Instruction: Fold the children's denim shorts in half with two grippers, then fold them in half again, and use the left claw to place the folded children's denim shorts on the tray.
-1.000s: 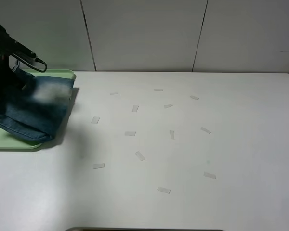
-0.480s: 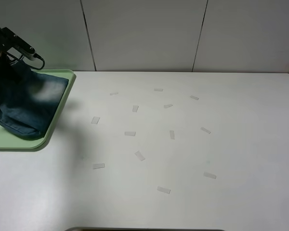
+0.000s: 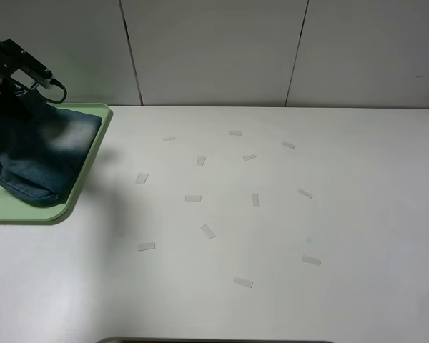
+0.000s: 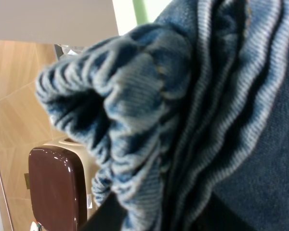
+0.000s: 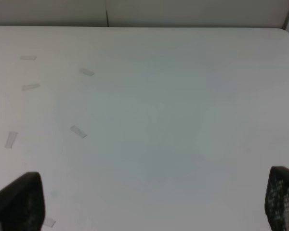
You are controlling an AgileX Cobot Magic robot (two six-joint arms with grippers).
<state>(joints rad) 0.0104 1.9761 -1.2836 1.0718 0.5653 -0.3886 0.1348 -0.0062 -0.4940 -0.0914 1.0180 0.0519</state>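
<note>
The children's denim shorts (image 3: 39, 153) are folded into a small bundle at the far left, over the pale green tray (image 3: 75, 196). Their lower edge lies within the tray's rim. My left gripper (image 3: 1, 103) is shut on the bundle's upper end, and the arm and the cloth mostly hide it. In the left wrist view the gathered waistband (image 4: 135, 106) fills the middle of the frame, pinched between the dark fingers of the left gripper (image 4: 159, 219). My right gripper (image 5: 151, 202) is open and empty over the bare table. It does not show in the exterior view.
Several small pale tape strips (image 3: 207, 231) are scattered over the white table (image 3: 357, 214). A panelled wall (image 3: 214, 50) stands behind the table. The tray reaches the view's left edge.
The left gripper has carried the shorts left, so the bundle that overhung the tray's right rim now lies inside it. Little has changed in the last half second.
</note>
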